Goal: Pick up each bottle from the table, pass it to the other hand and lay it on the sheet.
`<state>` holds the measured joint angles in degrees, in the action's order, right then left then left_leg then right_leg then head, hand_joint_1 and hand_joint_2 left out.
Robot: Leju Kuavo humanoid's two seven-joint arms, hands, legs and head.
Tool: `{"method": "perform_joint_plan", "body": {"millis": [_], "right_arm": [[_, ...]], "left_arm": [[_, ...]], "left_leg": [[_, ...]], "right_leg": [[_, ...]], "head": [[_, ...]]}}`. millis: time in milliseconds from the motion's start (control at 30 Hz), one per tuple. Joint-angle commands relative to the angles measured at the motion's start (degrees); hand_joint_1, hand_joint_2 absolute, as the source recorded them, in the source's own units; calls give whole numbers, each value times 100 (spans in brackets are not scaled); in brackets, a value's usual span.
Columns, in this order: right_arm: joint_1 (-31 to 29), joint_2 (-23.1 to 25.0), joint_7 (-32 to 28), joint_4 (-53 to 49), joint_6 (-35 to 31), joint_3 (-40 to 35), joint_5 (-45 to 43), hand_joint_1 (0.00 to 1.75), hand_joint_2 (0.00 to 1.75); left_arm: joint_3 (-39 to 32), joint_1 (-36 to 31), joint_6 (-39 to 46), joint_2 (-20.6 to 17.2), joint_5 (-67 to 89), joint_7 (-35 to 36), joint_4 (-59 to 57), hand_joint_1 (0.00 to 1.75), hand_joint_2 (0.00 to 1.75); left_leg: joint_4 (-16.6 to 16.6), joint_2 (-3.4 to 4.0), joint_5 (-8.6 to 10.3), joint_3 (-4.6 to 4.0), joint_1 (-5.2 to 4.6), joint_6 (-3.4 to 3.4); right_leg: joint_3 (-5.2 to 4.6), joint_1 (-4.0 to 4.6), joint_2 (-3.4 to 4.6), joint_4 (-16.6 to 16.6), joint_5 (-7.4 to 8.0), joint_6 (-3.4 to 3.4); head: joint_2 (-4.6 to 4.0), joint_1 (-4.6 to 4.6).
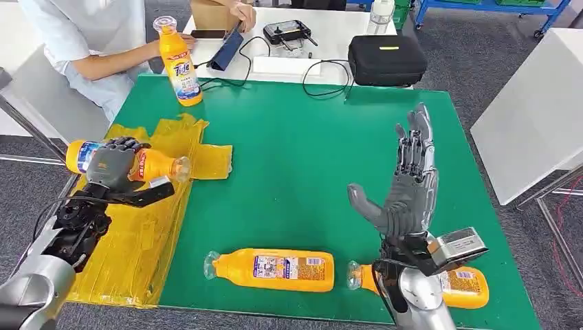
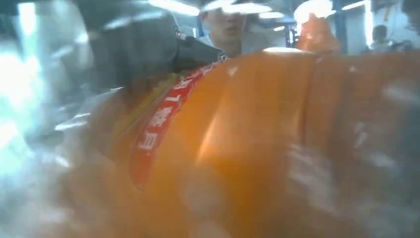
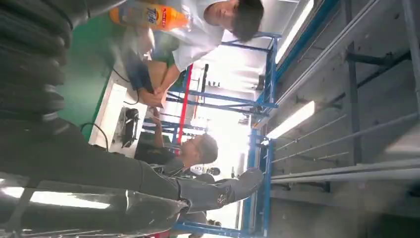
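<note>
I'm watching the main risk at the left hand (image 1: 115, 167), which is gripping a bottle (image 1: 155, 165) sideways above the yellow sheet (image 1: 137, 234): the fingers are wrapping the label zone mid-body while the clear cap end is sticking out toward the table's centre, so if I'm letting go while it's hanging this high, the round body is likely rolling or bouncing off the sheet onto the green table (image 1: 302, 144). Second risk: the sheet is lying wrinkled w/ its far strips overlapping unevenly, so a bottle laid there may be tipping or drifting. Third: the right hand (image 1: 407, 184) is standing empty, fingers spread wide and pointing up, w/ its wrist just above the near-right bottle (image 1: 460, 285); swinging it low could be knocking that one or the near-centre bottle (image 1: 271, 269), both lying flat near the table's front edge. The held bottle is looking orange, glossy, w/ a red band and a blue-white label end near the base; the left wrist cam is showing it blurred, so I'm judging the grip as prob. firm, not confirming it. A fourth bottle (image 1: 180, 63) is standing upright at the far edge, next to a person's arm (image 1: 117, 62).
</note>
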<state>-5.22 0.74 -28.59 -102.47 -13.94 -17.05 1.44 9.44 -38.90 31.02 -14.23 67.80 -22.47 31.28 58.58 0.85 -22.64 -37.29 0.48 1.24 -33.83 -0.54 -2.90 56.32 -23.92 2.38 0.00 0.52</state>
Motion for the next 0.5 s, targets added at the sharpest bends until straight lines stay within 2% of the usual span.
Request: {"method": "perform_joint_plan", "body": {"millis": [33,167,200,500], "right_arm": [[-442,-54,75,628,74,-54,-51,0,175],[-546,-39,94,775,114,-71,-67,0,175],[-565,-37,96,799,121,-73,-69,0,175],[-595,-45,97,820,146,-83,-71,0,175]], "left_arm": [[-216,-87,-203,-88,-251,-531,-582,175,175],[-129,-107,-474,-166,-197,-615,-650,175,175],[-97,-110,-497,-181,-159,-605,-665,175,175],[-65,-103,-525,-183,-122,-594,-694,175,175]], "left_leg": [[-4,14,-9,25,0,-2],[-3,11,-5,13,1,-2],[-4,13,-10,28,2,-5],[-3,2,-5,13,1,-3]], "right_leg": [[20,-3,36,-5,-3,-5],[11,-1,26,-4,0,-4],[26,-1,41,-6,-4,-8],[13,-1,19,-4,-3,-5]], "head": [[0,0],[0,0],[0,0],[0,0]]}}
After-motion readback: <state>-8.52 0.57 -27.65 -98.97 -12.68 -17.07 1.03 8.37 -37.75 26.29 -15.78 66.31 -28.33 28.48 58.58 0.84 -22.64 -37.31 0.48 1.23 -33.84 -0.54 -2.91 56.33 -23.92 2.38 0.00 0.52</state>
